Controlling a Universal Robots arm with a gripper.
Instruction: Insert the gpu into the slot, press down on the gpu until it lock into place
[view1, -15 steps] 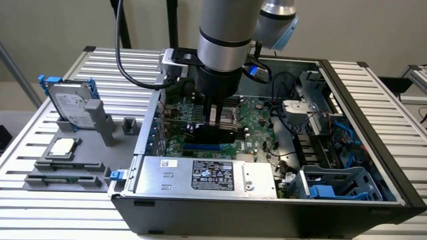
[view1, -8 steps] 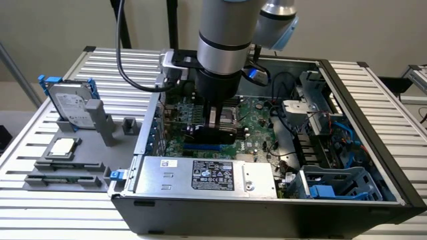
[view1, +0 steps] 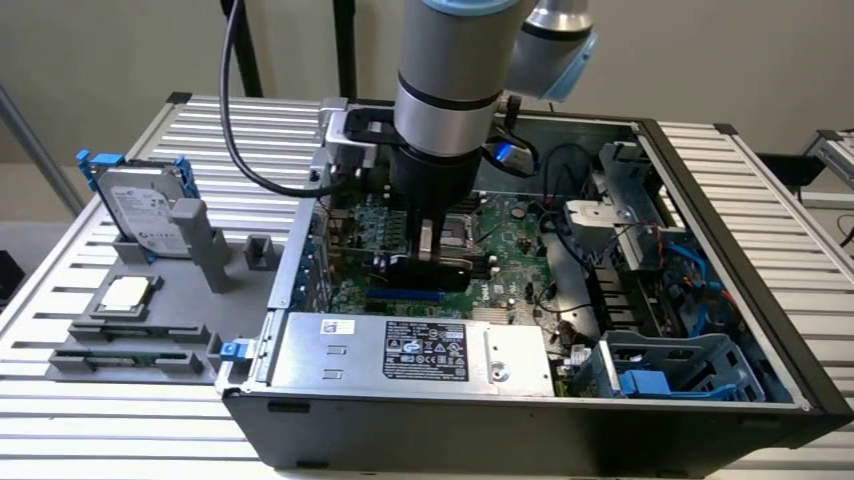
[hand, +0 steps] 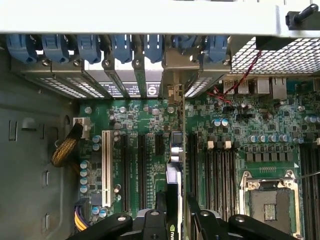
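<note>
My gripper (view1: 427, 248) reaches down into the open computer case (view1: 747, 340) and is shut on the gpu (view1: 434, 272), a black-covered card held on edge just over the motherboard (view1: 514, 275). In the wrist view the gpu (hand: 173, 170) shows edge-on between my two fingers (hand: 161, 212), with its silver bracket end (hand: 175, 92) pointing at the rear bracket openings. A short piece of the bright blue slot (view1: 400, 297) shows right under the card's lower edge. Whether the card's edge sits inside the slot I cannot tell.
A silver power supply (view1: 414, 350) lies close in front of the card. Black memory strips (hand: 220, 170), a CPU socket (hand: 270, 200) and a white connector (hand: 106, 167) flank it. A grey hard drive with blue rails (view1: 140, 210) stands on the fixture outside the case.
</note>
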